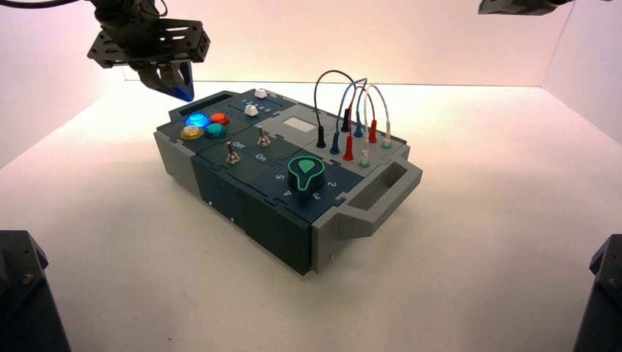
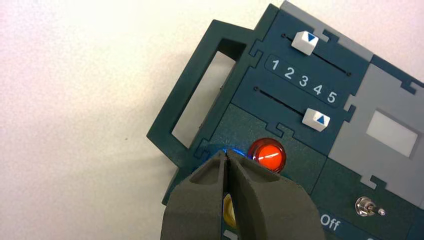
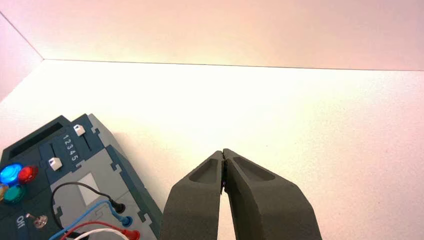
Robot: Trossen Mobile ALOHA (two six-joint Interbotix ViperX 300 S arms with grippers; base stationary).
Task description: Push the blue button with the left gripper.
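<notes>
Blue light shows in the small round glossy blue button (image 1: 196, 120) at the box's far-left corner, beside the orange-red dome button (image 2: 266, 154). Your black left gripper (image 1: 176, 89) hovers above, fingers pressed together; lower it straight. The right gripper (image 3: 223, 152), also closed, waits aside.

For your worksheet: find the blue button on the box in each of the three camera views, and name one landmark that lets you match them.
High view: the blue button glows at the box's far left corner, below the left gripper.
Left wrist view: almost hidden behind the shut jaws; only a blue glow shows.
Right wrist view: lit, at the picture's left edge.
Shared landmark: the orange-red button beside it.
</notes>
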